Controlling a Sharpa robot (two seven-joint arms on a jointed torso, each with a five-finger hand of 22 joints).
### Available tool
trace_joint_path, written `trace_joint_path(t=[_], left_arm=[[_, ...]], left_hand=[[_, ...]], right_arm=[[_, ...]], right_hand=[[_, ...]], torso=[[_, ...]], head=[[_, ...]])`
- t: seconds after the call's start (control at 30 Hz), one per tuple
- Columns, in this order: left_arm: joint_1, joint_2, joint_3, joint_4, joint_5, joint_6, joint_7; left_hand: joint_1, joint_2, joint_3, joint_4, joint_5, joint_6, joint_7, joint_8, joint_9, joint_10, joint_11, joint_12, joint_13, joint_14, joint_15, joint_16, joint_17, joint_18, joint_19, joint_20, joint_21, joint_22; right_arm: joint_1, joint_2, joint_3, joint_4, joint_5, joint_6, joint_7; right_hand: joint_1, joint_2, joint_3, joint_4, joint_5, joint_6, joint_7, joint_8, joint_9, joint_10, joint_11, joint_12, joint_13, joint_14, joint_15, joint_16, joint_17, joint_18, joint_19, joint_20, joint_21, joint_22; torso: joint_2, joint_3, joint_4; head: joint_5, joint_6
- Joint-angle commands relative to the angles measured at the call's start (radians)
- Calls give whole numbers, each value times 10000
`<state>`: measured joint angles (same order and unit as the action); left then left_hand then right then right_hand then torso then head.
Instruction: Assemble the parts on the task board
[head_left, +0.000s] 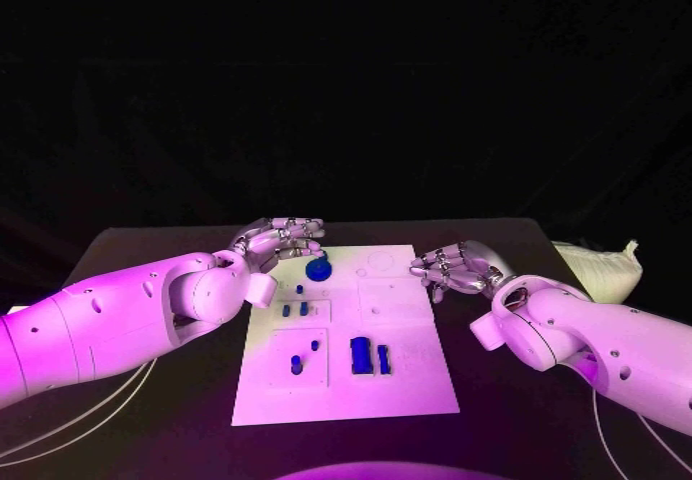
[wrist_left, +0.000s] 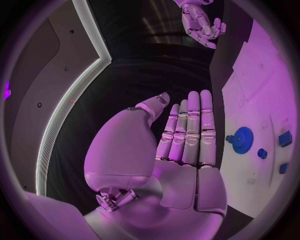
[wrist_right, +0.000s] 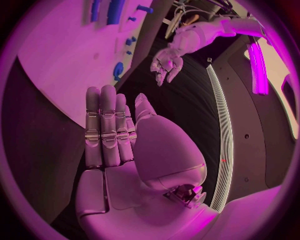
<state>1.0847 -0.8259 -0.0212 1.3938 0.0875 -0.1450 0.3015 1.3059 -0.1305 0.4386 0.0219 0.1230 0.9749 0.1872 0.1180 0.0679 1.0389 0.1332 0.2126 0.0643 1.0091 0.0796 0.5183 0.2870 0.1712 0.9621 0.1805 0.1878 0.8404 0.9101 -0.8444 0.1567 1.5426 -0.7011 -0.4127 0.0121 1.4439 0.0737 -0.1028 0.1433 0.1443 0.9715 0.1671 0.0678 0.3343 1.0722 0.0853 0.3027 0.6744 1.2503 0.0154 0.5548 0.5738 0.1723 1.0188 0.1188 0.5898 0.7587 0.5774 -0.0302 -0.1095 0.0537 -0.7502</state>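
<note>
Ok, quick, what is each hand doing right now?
Left hand: open, fingers straight, holding nothing.
Right hand: open, fingers straight, holding nothing.

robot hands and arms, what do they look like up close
Both arms have smooth, rounded white shells dotted with small dark screw holes, bulging at the joints. Thin pale cables trail from under the left arm. The left robot hand and right robot hand are silver and many-fingered, with segmented metallic fingers, a smooth palm plate and exposed mechanism at the thumb base.

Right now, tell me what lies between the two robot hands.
In the head view, between left robot hand and right robot hand: the task board's far end, with a blue gear near the left.
</note>
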Motion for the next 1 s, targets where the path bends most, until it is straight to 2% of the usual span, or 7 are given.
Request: trace_joint_path(t=[0.03, 0.37, 0.4, 0.53, 0.6, 0.97, 1.0], left_arm=[[-112, 157, 3, -294, 462, -126, 537], [-433, 617, 4, -1143, 875, -701, 1184], [-403, 569, -6, -1069, 511, -375, 597], [-402, 566, 0, -991, 473, -536, 641], [-400, 562, 8, -894, 425, -738, 696], [-373, 509, 112, 469, -242, -3566, 1460], [-370, 503, 124, 618, -315, -3876, 1544]], left_hand=[[15, 87, -98, 33, 21, -30, -23, 14, -16, 73, 91, -186, -15, -177, 199, -927, -366, 5, -584, 200, -640, -573], [179, 218, -404, 111, 31, 31, -80, -216, -24, 139, 278, -904, -19, -328, 613, -3032, -1364, 138, -1715, 779, -1252, -2393], [-3811, 498, -1568, -219, -369, -2934, -605, -1180, -679, -3024, -230, -1250, -643, -3287, 196, -3632, -1791, -514, -4057, 9, -1878, -4148], [-4709, 1305, -1875, -219, -430, -3583, -738, -1180, -679, -3755, -313, -1351, -643, -3940, 97, -3830, -1923, -514, -4634, -171, -1878, -4623], [-5363, 1305, -2072, -219, -492, -4068, -830, -1180, -679, -4270, -393, -1411, -643, -4419, 26, -3938, -1996, -580, -5023, -299, -1878, -4918], [-8271, 1305, -2943, -219, -1230, -6209, -1872, -1180, -679, -6580, -1332, -2126, -643, -6565, -796, -4406, -2870, -909, -6763, -870, -1878, -6235], [-8468, 1305, -3002, -219, -1230, -6356, -1872, -1180, -679, -6737, -1332, -2126, -643, -6710, -796, -4434, -2870, -946, -6881, -907, -1878, -6323]], right_arm=[[46, 309, -2, -685, 3327, 169, 2426], [98, 1291, 1, -2467, 4579, 992, 3568], [95, 1209, -2, -2324, 3652, 382, 2616], [149, 1186, -66, -2218, 3790, 221, 2717], [215, 1157, -146, -2085, 3961, 18, 2843], [1061, 790, -1161, -399, 6141, -2548, 4441], [1123, 763, -1236, -274, 6302, -2738, 4559]], right_hand=[[277, 75, 109, -80, -112, -138, 166, -54, -233, -137, 230, -937, -1180, -547, 276, -1297, -723, 69, -364, 205, -943, -699], [246, 154, 409, -814, -241, -383, 293, -63, -1583, 120, 570, -2344, -4958, -1312, 998, -4714, -3613, 106, -502, 1042, -4173, -3583], [-4077, -737, 1028, -1433, -566, -3159, -277, -678, -2027, -3166, 162, -3027, -5310, -4735, 652, -5548, -4107, -527, -3493, 365, -4560, -4637], [-5143, -737, 1028, -1433, -671, -3808, -414, -678, -2240, -3869, 63, -3027, -5633, -5435, 580, -5548, -4410, -529, -4051, 222, -4820, -5073], [-5871, -737, 1028, -1433, -731, -4266, -513, -678, -2327, -4401, -9, -3027, -5723, -5984, -154, -5548, -4517, -570, -4531, 112, -4904, -5270], [-9088, -737, 1028, -1433, -1443, -6316, -949, -678, -3343, -6776, -853, -3027, -6744, -8435, -154, -5548, -4976, -918, -6656, -377, -5898, -6141], [-9310, -737, 1028, -1433, -1443, -6458, -1671, -678, -3343, -6939, -853, -3027, -6744, -8604, -154, -5548, -5007, -919, -6806, -411, -5898, -6201]], torso=[[-257, 14, -67], [-536, 119, -74], [-442, 78, -84], [-434, 93, -3], [-425, 112, 98], [-338, 289, 1026], [-335, 295, 1058]], head=[[47, 435], [-1, 873], [24, 798], [-15, 846], [-63, 907], [-504, 1461], [-519, 1480]])
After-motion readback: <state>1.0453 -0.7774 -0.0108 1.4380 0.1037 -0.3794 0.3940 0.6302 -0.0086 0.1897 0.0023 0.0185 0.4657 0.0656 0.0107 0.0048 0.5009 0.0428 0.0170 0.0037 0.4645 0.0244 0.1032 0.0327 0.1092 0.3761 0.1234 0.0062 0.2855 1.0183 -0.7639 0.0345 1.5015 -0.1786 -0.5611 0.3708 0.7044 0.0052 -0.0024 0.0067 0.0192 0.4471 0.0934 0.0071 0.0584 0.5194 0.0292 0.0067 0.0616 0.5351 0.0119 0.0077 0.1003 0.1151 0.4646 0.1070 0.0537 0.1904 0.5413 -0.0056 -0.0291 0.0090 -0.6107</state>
